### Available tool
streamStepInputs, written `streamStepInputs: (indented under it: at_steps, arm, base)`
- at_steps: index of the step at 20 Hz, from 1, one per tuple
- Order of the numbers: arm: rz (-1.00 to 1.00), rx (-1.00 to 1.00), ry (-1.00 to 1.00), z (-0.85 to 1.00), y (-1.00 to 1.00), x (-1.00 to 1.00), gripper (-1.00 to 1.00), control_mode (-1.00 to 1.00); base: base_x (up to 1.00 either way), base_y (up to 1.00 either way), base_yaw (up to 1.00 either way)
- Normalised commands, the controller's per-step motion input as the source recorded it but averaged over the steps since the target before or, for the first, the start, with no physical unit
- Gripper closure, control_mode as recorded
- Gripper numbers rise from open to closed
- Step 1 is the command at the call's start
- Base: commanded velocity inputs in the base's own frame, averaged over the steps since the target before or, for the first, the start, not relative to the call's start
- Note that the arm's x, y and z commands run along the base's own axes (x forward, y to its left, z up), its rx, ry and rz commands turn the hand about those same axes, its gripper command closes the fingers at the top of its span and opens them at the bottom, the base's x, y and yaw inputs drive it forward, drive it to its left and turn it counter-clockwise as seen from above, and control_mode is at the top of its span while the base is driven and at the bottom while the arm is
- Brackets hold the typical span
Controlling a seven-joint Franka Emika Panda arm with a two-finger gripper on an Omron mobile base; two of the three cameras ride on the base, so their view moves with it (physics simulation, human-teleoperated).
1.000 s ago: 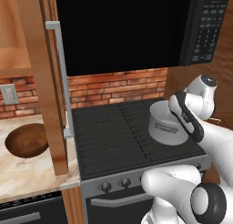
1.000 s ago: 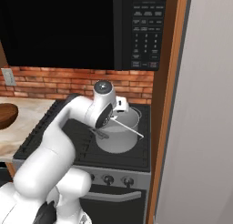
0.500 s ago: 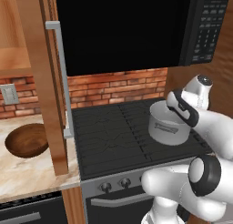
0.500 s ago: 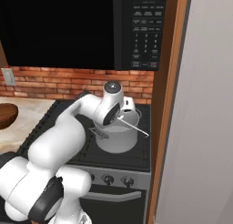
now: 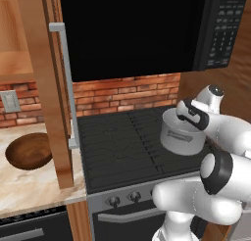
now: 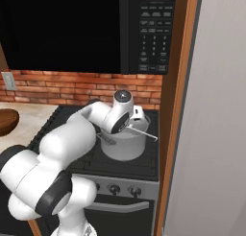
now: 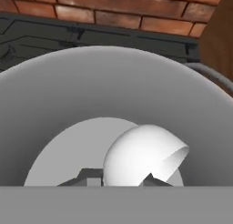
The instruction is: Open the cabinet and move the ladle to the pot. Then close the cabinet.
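Three views, and each gives a different part. From the left base view, the cabinet door (image 5: 46, 88) stands swung open with its long handle (image 5: 66, 83) facing the stove (image 5: 127, 142), a wooden bowl (image 5: 28, 150) rests on the counter, and the pot (image 5: 182, 133) sits on the right burners with the arm bent over it — the ladle itself is hidden there. The right base view adds what that one lacks: the ladle's (image 6: 141, 132) thin handle pokes out over the pot's (image 6: 125, 146) rim toward the wall panel, under the wrist. The hand view looks straight down into the pot (image 7: 68, 109), where the ladle's round cup (image 7: 143, 155) hangs high inside, well above the bottom, with the gripper (image 7: 120, 178) clamped on the ladle at its dark tips. By the look of it the ladle is light, stiff and slick — best held by the handle, as it appears to be now.
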Motion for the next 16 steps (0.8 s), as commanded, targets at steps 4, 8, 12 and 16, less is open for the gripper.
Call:
streamStepInputs:
  at_steps: [4, 8, 12, 16]
  arm:
    - [0.06, 0.0, 0.0, -0.32, -0.05, 0.31, 1.0, -1.0]
    - [0.06, 0.0, 0.0, -0.13, -0.01, 0.01, 1.0, -1.0]
    - [0.03, 0.0, 0.0, 0.0, 0.03, -0.16, -1.0, -1.0]
    - [0.0, 0.0, 0.0, 0.0, 0.0, -0.29, -1.0, -1.0]
  base:
    - [0.0, 0.0, 0.0]
    - [0.0, 0.0, 0.0]
    - [0.0, 0.0, 0.0]
    - [0.0, 0.0, 0.0]
